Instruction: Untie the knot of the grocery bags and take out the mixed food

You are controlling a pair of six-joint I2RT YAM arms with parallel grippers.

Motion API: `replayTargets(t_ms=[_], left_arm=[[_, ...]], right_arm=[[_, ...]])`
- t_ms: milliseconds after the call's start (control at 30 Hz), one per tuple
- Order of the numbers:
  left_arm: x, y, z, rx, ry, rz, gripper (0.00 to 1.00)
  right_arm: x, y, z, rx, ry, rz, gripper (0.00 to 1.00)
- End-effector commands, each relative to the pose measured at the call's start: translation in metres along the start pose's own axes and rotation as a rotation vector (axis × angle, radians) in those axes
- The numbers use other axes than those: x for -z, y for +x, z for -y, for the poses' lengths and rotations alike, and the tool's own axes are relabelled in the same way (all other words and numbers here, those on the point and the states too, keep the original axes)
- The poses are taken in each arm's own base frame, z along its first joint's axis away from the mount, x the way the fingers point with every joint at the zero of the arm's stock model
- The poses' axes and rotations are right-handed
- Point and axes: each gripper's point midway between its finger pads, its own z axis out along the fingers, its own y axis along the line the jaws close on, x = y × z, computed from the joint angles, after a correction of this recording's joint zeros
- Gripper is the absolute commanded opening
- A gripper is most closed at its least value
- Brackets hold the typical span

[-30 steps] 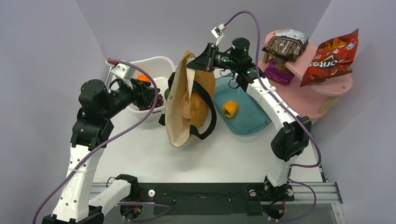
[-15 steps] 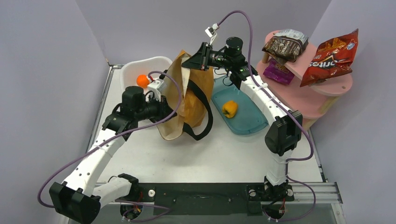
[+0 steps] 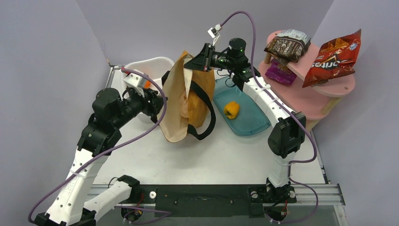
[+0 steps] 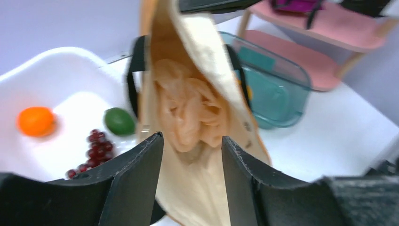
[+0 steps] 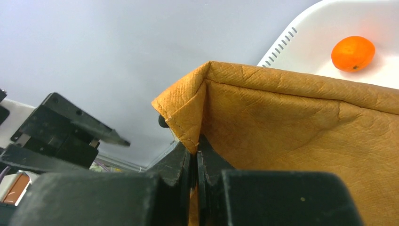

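Seen from above, the white tub (image 3: 141, 63) sits at 10 o'clock on the table, and the left arm hides most of what is in it. The left wrist view shows what lies there: an orange (image 4: 35, 121), a green fruit (image 4: 119, 121) at the orange's 3 o'clock, and dark red grapes (image 4: 93, 143) at the fruit's 7 o'clock. That view also looks into the mouth of the canvas tote (image 3: 181, 117), where the crumpled peach plastic bag (image 4: 190, 117) lies inside.

The tote stands near 12 o'clock, between the two tubs. At its 3 o'clock, the teal tub (image 3: 256, 125) holds the yellow bell pepper (image 3: 231, 109). At 2 o'clock, the pink shelf (image 3: 329, 92) carries the brown snack bag (image 3: 286, 47) and the Doritos bag (image 3: 334, 59). The purple packet (image 3: 278, 73) is on the tier below.

The left gripper (image 4: 191, 141) hangs at the tote's 9 o'clock with its fingers partly open. It grips nothing, and whether it touches the cloth cannot be told. The right gripper (image 5: 195, 149) has its fingers pressed together on the tote's top corner, holding that edge up; the right wrist view shows the pinch closely.
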Motion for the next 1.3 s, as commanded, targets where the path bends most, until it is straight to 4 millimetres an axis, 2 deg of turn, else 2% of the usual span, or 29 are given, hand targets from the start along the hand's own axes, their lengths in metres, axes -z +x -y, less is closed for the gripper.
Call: replayTargets(t_ms=[0, 100, 200, 233, 267, 333, 367, 433, 500, 567, 600, 633, 733, 867, 900, 933, 1033, 1067, 1133, 1167, 1233, 1267], left_arm=[[-0.012, 0.029, -0.057, -0.132, -0.233, -0.143, 0.47], [-0.031, 0.048, -0.061, -0.140, -0.186, -0.185, 0.48], [-0.045, 0.080, -0.073, -0.091, -0.210, -0.264, 0.49], [-0.050, 0.086, -0.069, -0.071, -0.180, -0.281, 0.47], [-0.051, 0.086, -0.064, -0.064, -0.149, -0.278, 0.26], [-0.051, 0.078, -0.028, -0.033, 0.033, -0.246, 0.01], [-0.043, 0.071, 0.005, 0.006, 0.189, -0.225, 0.00], [-0.026, 0.057, 0.058, 0.078, 0.418, -0.195, 0.00], [-0.009, 0.044, 0.109, 0.173, 0.605, -0.190, 0.00], [-0.001, 0.032, 0.137, 0.265, 0.714, -0.191, 0.00], [-0.001, 0.024, 0.145, 0.312, 0.753, -0.188, 0.00], [-0.001, 0.021, 0.149, 0.332, 0.767, -0.187, 0.00], [-0.014, 0.015, 0.147, 0.370, 0.767, -0.179, 0.00], [-0.036, 0.021, 0.115, 0.427, 0.643, -0.173, 0.00], [-0.039, 0.020, 0.106, 0.442, 0.607, -0.166, 0.00], [-0.043, 0.019, 0.099, 0.444, 0.575, -0.153, 0.00], [-0.048, 0.013, 0.096, 0.408, 0.558, -0.121, 0.00], [-0.051, 0.012, 0.096, 0.396, 0.555, -0.112, 0.00], [-0.059, 0.011, 0.092, 0.370, 0.535, -0.102, 0.00], [-0.066, 0.014, 0.085, 0.368, 0.486, -0.109, 0.00], [-0.080, 0.021, 0.067, 0.326, 0.393, -0.126, 0.00], [-0.089, 0.030, 0.054, 0.298, 0.351, -0.143, 0.00]], right_arm=[[0.015, -0.021, -0.049, 0.113, -0.091, 0.054, 0.00], [0.014, -0.019, -0.049, 0.109, -0.098, 0.054, 0.00], [0.016, -0.020, -0.053, 0.110, -0.106, 0.056, 0.00], [0.016, -0.020, -0.053, 0.111, -0.107, 0.056, 0.00], [0.018, -0.021, -0.055, 0.114, -0.108, 0.057, 0.00], [0.021, -0.023, -0.057, 0.119, -0.103, 0.066, 0.00], [0.023, -0.024, -0.054, 0.114, -0.090, 0.072, 0.00], [0.031, -0.027, -0.056, 0.124, -0.060, 0.088, 0.00], [0.038, -0.026, -0.047, 0.111, 0.004, 0.100, 0.00], [0.044, -0.017, -0.034, 0.089, 0.068, 0.094, 0.00], [0.046, -0.012, -0.028, 0.082, 0.093, 0.085, 0.00], [0.049, -0.001, -0.013, 0.074, 0.149, 0.057, 0.00], [0.053, 0.017, 0.015, 0.066, 0.248, 0.001, 0.00], [0.056, 0.024, 0.045, 0.093, 0.324, -0.027, 0.00], [0.054, 0.028, 0.056, 0.085, 0.336, -0.040, 0.00], [0.052, 0.027, 0.058, 0.084, 0.334, -0.043, 0.00], [0.038, 0.035, 0.080, 0.060, 0.323, -0.078, 0.00], [0.032, 0.031, 0.077, 0.070, 0.301, -0.076, 0.00], [0.019, 0.032, 0.092, 0.079, 0.296, -0.088, 0.00], [0.017, 0.029, 0.096, 0.090, 0.298, -0.085, 0.00], [0.012, 0.010, 0.102, 0.133, 0.313, -0.050, 0.00], [0.013, 0.007, 0.117, 0.132, 0.345, -0.039, 0.00]])
